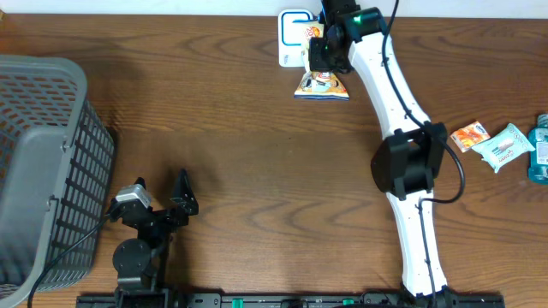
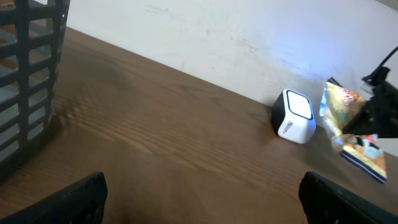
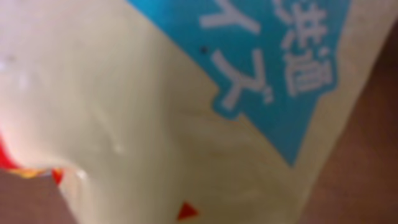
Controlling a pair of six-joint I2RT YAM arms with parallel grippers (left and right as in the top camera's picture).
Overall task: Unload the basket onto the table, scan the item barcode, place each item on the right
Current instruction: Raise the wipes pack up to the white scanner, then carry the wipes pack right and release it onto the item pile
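A yellow and orange snack bag (image 1: 322, 84) hangs at the far edge of the table, right beside the white barcode scanner (image 1: 294, 34). My right gripper (image 1: 324, 53) is shut on the bag's middle. In the right wrist view the bag's pale back with a blue label (image 3: 155, 112) fills the picture and hides the fingers. The left wrist view shows the scanner (image 2: 293, 116) glowing blue toward the bag (image 2: 351, 130). My left gripper (image 1: 160, 180) rests near the front left, open and holding nothing (image 2: 200, 193).
A grey plastic basket (image 1: 51, 85) stands at the left edge, seen close in the left wrist view (image 2: 31, 74). At the right edge lie an orange packet (image 1: 469, 136), a white and green packet (image 1: 503, 146) and a blue bottle (image 1: 539, 150).
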